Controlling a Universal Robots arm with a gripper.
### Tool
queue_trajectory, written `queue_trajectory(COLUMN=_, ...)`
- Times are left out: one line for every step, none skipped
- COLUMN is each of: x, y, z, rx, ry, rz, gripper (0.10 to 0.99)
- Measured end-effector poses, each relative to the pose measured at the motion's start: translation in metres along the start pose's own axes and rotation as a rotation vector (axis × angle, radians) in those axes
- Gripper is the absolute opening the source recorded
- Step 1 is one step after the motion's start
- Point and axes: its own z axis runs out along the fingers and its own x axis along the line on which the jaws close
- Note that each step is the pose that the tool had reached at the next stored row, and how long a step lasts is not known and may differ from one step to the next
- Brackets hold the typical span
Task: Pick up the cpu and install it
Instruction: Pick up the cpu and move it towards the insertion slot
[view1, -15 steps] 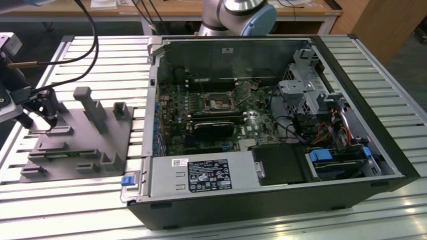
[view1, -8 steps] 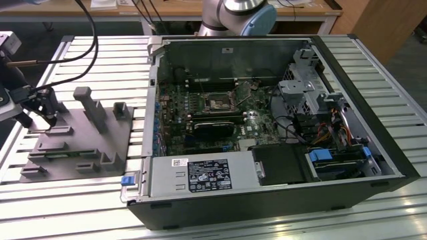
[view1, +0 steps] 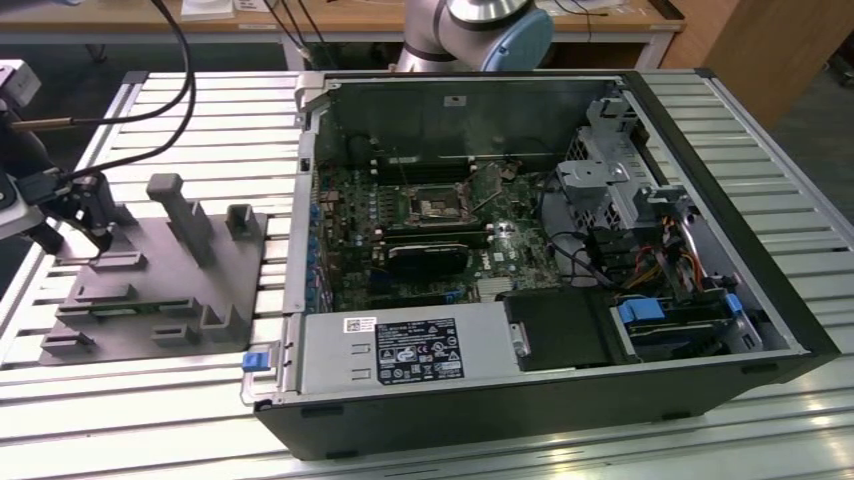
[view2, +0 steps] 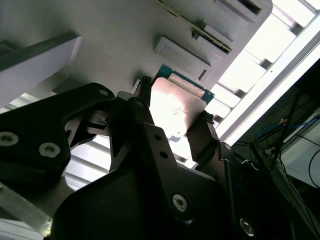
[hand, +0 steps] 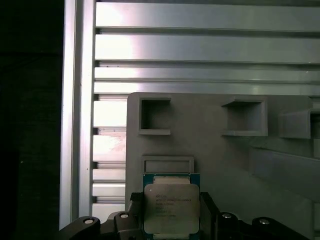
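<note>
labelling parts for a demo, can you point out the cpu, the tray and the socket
cpu (hand: 171, 210): first wrist view, middle of its silvery metal top
tray (hand: 210, 160): first wrist view, bare flat face between the recesses
socket (view1: 437, 207): exterior view, centre of the dark square frame

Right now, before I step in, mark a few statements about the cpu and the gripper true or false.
1. The gripper grips the cpu by two opposite edges. True.
2. The cpu is seated on the motherboard. False: it is at the grey tray, apart from the socket.
3. The computer case lies with its side open. True.
4. The gripper is inside the computer case. False: it is over the grey tray, at the exterior view's left.
</note>
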Motion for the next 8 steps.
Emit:
queue_trajectory(x=0.0, y=0.0, z=-0.0003, rx=0.0, ry=-0.0001, rz=0.0, gripper=0.537)
queue_trajectory(x=0.0, y=0.0, z=-0.0008, rx=0.0, ry=0.0001, rz=0.0, gripper=0.537)
queue_trajectory(x=0.0, y=0.0, z=-0.0013, rx=0.0, ry=0.0002, rz=0.0, gripper=0.537)
queue_trajectory(x=0.0, y=0.0, z=-0.0017, rx=0.0, ry=0.0001, rz=0.0, gripper=0.537)
queue_trajectory(x=-0.0001, y=0.0001, z=-0.0022, rx=0.0, ry=0.0001, rz=0.0, gripper=0.537)
queue_trajectory(x=0.0, y=0.0001, z=-0.0027, rx=0.0, ry=0.0001, rz=0.0, gripper=0.537)
queue_trajectory(x=-0.0001, y=0.0001, z=-0.0031, rx=0.0, ry=0.0001, rz=0.0, gripper=0.537)
queue_trajectory(x=-0.0001, y=0.0001, z=-0.0034, rx=0.0, ry=0.0, rz=0.0, gripper=0.537)
